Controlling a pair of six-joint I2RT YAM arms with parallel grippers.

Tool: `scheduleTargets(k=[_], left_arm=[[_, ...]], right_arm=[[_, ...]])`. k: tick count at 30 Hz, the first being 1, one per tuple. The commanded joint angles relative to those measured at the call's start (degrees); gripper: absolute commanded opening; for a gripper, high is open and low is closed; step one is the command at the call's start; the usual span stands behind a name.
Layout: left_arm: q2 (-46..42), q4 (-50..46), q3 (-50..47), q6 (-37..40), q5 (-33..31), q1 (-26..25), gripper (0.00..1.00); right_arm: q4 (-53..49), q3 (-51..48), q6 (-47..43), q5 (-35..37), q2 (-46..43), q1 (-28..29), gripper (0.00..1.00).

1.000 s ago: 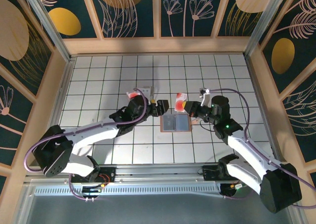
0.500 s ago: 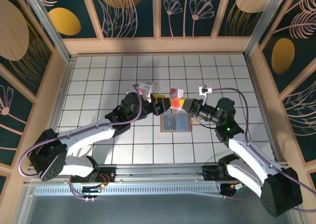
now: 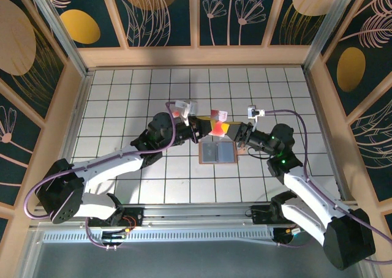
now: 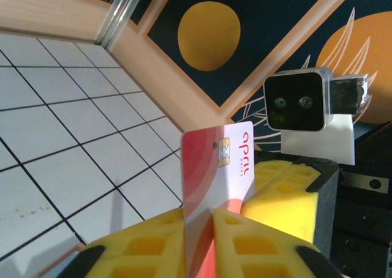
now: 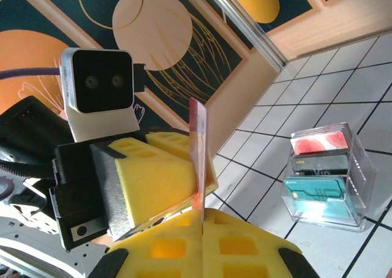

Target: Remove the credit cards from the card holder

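Two end effectors: the left end effector (image 3: 201, 128) and the right end effector (image 3: 229, 130) meet nose to nose in mid-air over the middle of the worktop (image 3: 122, 94).
Left end effector: narrow, with its yellow pads (image 4: 153, 241) clamped on the lower part of the red credit card (image 4: 220, 168).
Right end effector: pinched tight on that same card, which shows edge-on in the right wrist view.
Red credit card: upright and off the worktop, held between the two, with its chip face towards the left wrist camera.
Card holder: the card holder (image 3: 218, 151) lies open and flat just towards the near edge from the pinch; neither arm touches it.
Other cards: I cannot tell whether any sit in its pockets.
Clear box: the clear box (image 5: 321, 177) stands apart on the tiles and already holds several cards.
Step in hand: this looks like a hand-over of an extracted card, with both sides gripping at once.
Next move: one side must let go before either pulls, or the card bends. The keeper then sets it down clear of the holder.
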Motion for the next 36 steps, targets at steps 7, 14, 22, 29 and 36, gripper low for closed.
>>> scheduleTargets(k=[7, 14, 22, 29, 36], left_arm=[[1.7, 2.9, 2.5, 1.5, 4.6, 0.0, 0.00], [-0.4, -4.4, 4.3, 7.1, -1.4, 0.0, 0.00], [-1.6, -31.0, 14.6, 23.4, -20.3, 0.5, 0.00], [-1.2, -44.8, 19.3, 41.9, -30.3, 3.6, 0.00], [-1.1, -45.3, 16.4, 55.3, -21.9, 11.0, 0.00]], right_arm=[[3.8, -0.2, 0.7, -2.1, 0.2, 0.3, 0.00], [-3.1, 1.9, -2.4, 0.3, 0.8, 0.3, 0.28], [-18.1, 4.1, -5.6, 14.4, 1.3, 1.8, 0.35], [-31.2, 7.1, -6.9, 28.4, 2.0, 4.5, 0.36], [-35.0, 7.7, -5.2, 33.1, 2.3, 4.6, 0.38]])
